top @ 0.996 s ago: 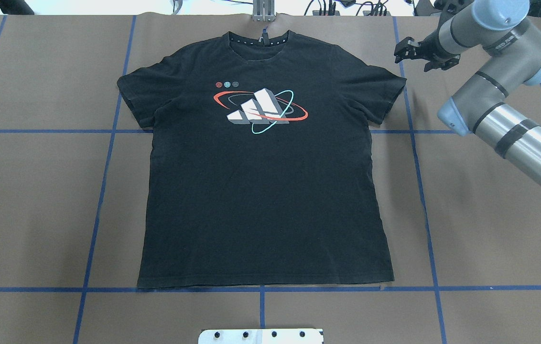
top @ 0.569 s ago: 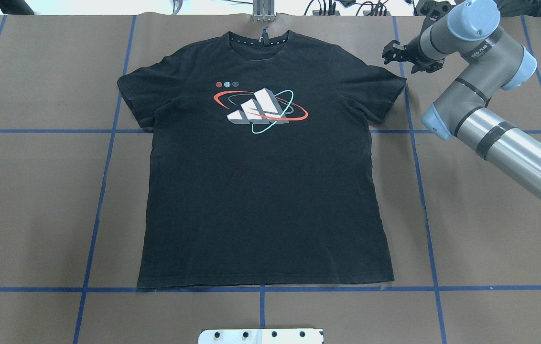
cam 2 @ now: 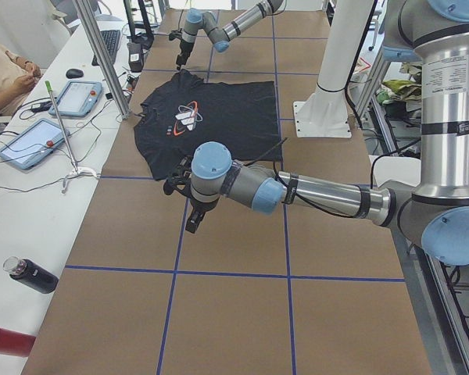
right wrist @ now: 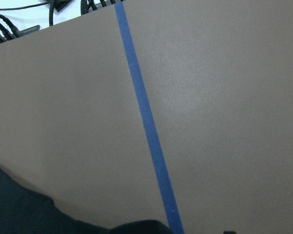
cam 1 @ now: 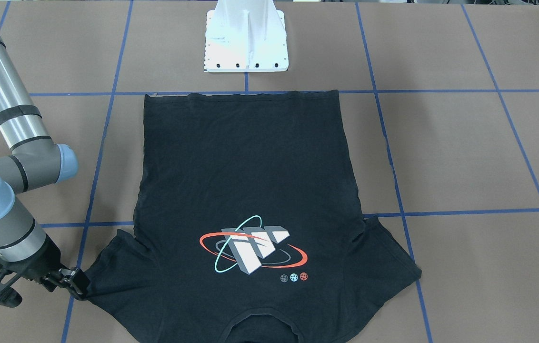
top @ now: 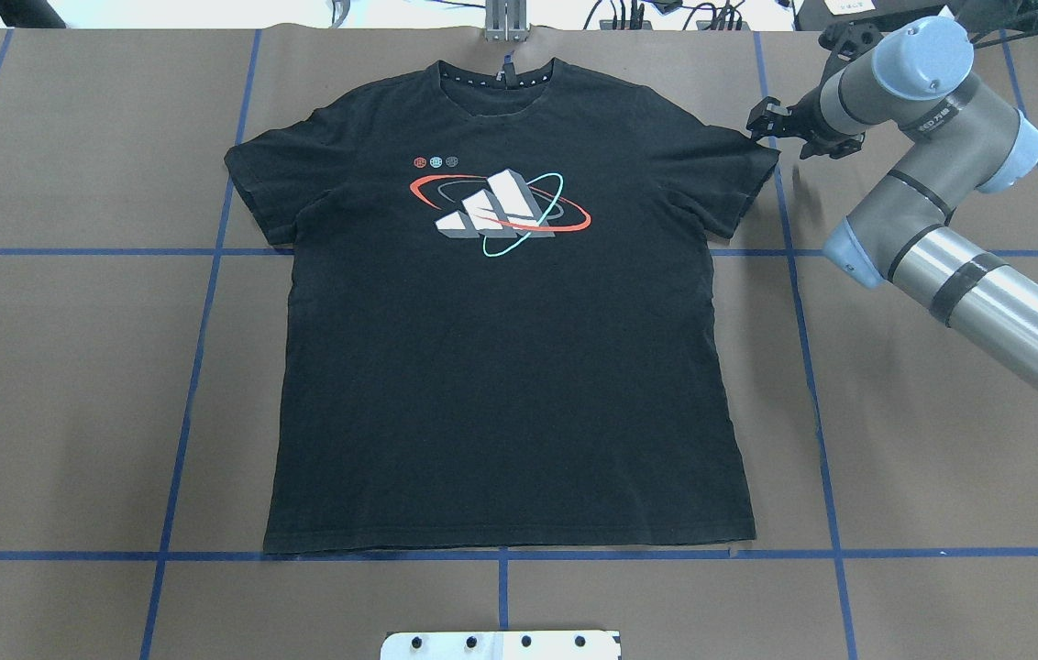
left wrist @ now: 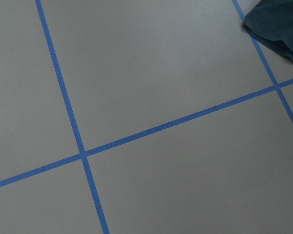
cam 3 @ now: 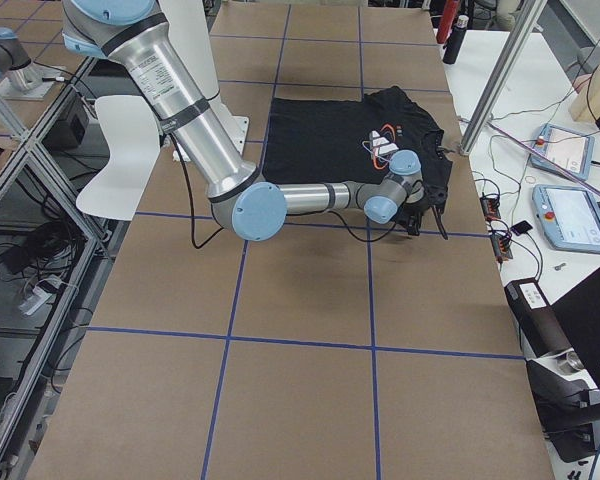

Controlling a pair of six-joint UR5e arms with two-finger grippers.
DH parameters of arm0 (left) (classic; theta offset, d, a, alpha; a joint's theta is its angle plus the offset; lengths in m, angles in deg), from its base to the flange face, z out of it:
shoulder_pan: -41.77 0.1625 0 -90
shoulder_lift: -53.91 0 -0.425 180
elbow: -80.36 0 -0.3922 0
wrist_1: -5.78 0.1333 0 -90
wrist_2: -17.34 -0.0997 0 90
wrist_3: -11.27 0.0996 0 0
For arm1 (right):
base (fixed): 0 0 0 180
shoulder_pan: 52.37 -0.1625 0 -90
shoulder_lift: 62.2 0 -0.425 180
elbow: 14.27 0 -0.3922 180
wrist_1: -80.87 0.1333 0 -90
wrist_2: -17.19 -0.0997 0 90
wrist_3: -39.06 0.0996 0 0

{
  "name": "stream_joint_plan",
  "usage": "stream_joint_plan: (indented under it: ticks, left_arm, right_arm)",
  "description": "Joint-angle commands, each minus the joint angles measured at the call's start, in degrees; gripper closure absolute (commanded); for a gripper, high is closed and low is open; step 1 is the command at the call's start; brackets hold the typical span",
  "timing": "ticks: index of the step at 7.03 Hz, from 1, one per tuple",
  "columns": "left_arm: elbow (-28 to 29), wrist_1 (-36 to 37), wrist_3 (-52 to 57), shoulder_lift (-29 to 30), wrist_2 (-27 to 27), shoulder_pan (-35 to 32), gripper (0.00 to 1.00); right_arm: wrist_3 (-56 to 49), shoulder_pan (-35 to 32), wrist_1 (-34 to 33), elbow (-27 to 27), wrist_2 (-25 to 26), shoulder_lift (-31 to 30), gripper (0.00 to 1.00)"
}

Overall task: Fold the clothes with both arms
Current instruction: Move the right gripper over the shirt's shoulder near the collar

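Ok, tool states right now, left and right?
Left tool: cannot tell.
Right tool: looks open, at the T-shirt sleeve edge.

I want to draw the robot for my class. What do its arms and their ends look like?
The right arm and left arm are round tubes, shiny silver and dull grey, with black bands and light-blue caps on the joints. The right end effector and left end effector are black with two fingers each.

Black T-shirt (cam 2: pixel 227 117) lies flat; left arm (cam 2: pixel 313 195) near, right arm (cam 2: pixel 236 25) beyond.
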Motion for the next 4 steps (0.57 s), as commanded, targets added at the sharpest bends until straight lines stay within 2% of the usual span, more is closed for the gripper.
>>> stream_joint_plan:
  ticks: [1, 2, 3, 4]
  left_arm:
    - [0.1, 0.0, 0.0, -0.1, 0.4, 0.0, 0.0]
    - [0.0, 0.0, 0.0, -0.1, 0.4, 0.0, 0.0]
    - [0.1, 0.0, 0.0, -0.1, 0.4, 0.0, 0.0]
    - [0.1, 0.0, 0.0, -0.1, 0.4, 0.0, 0.0]
  right_arm:
    - [0.1, 0.5, -0.2, -0.3, 0.1, -0.6, 0.37]
    - [0.1, 0.5, -0.3, 0.0, 0.1, -0.6, 0.47]
    - [1.0, 0.5, -0.4, 0.0, 0.1, -0.4, 0.92]
    - [1.5, 0.6, -0.5, 0.0, 0.1, -0.2, 1.0]
